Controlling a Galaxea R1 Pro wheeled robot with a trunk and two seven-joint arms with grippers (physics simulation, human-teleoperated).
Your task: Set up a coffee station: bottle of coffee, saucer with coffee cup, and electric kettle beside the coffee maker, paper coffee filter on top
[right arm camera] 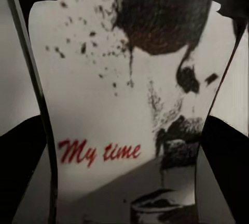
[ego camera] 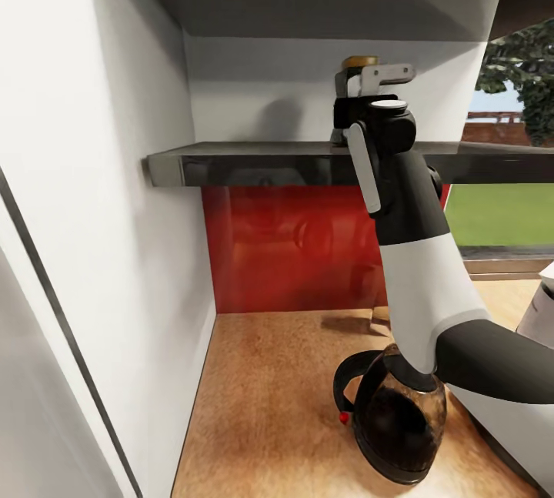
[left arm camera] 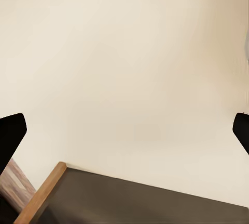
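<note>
Wooden surface [ego camera: 269, 398] lies nearest us, carrying the dark glass electric kettle [ego camera: 400, 421] below our right arm, though we cannot see the coffee maker to judge its placing. Farther up on the kitchen shelf [ego camera: 254, 163], our right claw [ego camera: 362, 98] reaches the bottle of coffee [right arm camera: 129, 104]; its fingers flank the label, seemingly pinching it, so this move looks begun, not finished. Our left claw [left arm camera: 124, 130] hangs spread, holding nothing.
</note>
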